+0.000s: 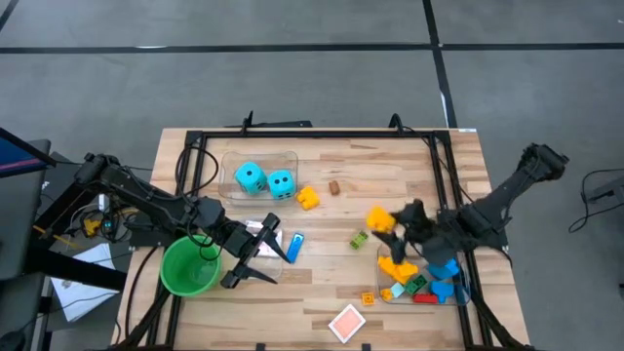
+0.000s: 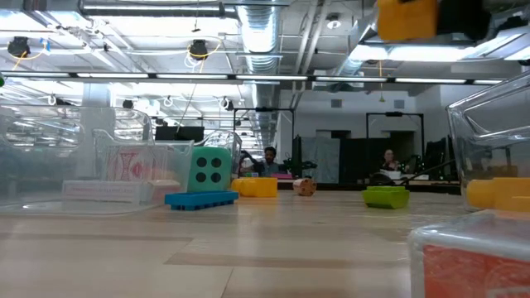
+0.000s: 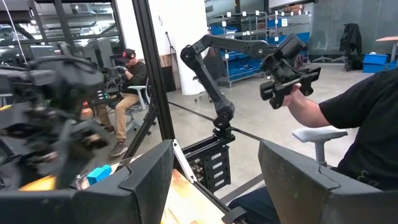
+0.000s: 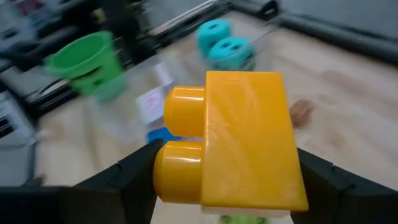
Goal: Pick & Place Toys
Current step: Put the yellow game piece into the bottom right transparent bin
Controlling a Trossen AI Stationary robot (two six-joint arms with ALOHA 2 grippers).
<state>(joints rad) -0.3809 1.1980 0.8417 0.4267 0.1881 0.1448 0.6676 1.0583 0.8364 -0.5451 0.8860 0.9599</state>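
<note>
My right gripper point(image 1: 388, 224) is shut on a yellow brick point(image 4: 242, 143), held high above the table's right half, next to a clear bin point(image 1: 466, 292) that holds several coloured bricks. In the low view the brick point(image 2: 406, 18) hangs at the top of the picture. Two cyan dice point(image 1: 265, 179) sit in a clear bin at the far left. Loose on the wood lie a yellow brick point(image 1: 308, 198), a green brick point(image 1: 360, 239), a flat blue piece point(image 1: 295, 246), a small orange brick point(image 1: 368, 298) and a red-and-white card point(image 1: 347, 322). My left gripper point(image 1: 253, 253) stands open by the green cup point(image 1: 190, 265), with nothing between its fingers. My right gripper pinches the yellow brick between its two fingers. One finger point(image 4: 134, 177) stands at the studded side point(image 4: 177, 171), the other at the opposite face point(image 4: 292, 174). The fingers slant down from the table's right side. The brick is lifted clear of the table, its studs pointing sideways.
A clear bin point(image 1: 278, 263) with cards lies under my left gripper. A small brown piece point(image 1: 334, 187) sits near the far edge. A black frame point(image 1: 312, 132) runs along the table's edges. People sit in the room beyond the table.
</note>
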